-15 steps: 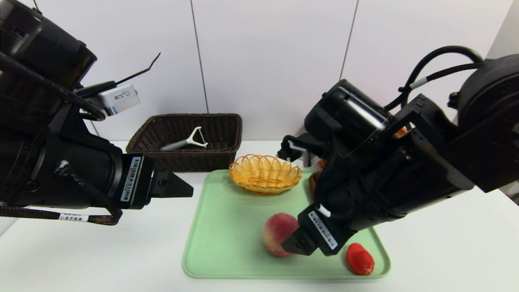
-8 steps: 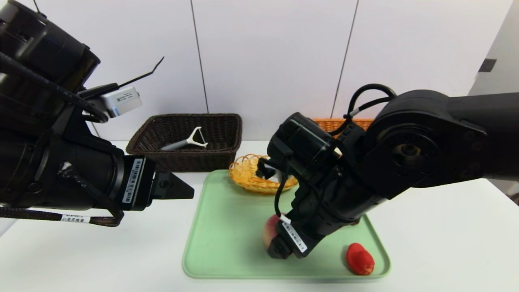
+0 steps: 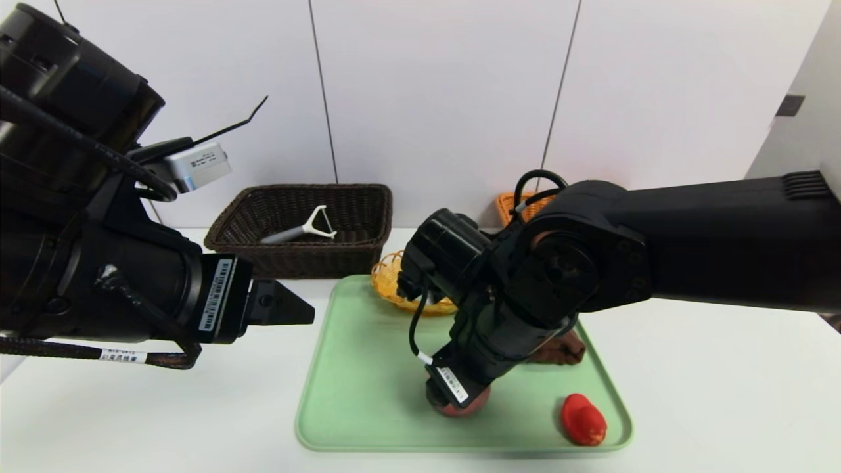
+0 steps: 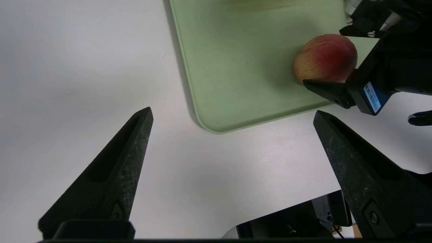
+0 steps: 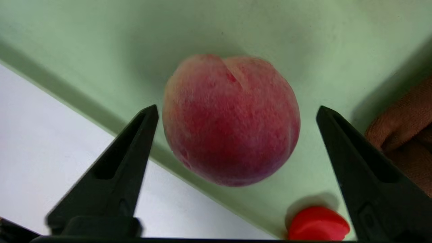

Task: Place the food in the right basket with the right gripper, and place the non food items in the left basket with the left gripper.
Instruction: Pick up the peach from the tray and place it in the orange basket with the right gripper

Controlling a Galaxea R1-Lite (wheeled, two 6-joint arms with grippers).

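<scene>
Reaching in from the right side of the head view, the right arm (image 3: 696, 243) runs nearly level toward the middle, then bends at its wrist and slants down and inward to the green tray (image 3: 368, 394). Its right gripper (image 3: 448, 402) is low over the peach (image 3: 474, 402), partly covering it. The wrist housing hides part of the yellow basket (image 3: 387, 289) at the tray's far edge, while the orange basket (image 3: 504, 209) shows behind the arm. A brown cloth (image 3: 565, 348) and a red item (image 3: 583, 420) lie on the tray. The left arm (image 3: 118, 263) is parked at the left, its left gripper (image 3: 310, 316) pointing inward above the white table (image 3: 217, 407), short of the tray. Beyond it, the dark basket (image 3: 302, 259) holds a peeler (image 3: 299, 231).

Looking through the left wrist view, the left gripper's fingers stand wide apart with nothing between them but a view of the table and tray corner. Farther off, the right gripper straddles the peach.

In the right wrist view, the right gripper's fingers are spread on either side of the peach, with gaps showing at both sides; it is not gripped.
</scene>
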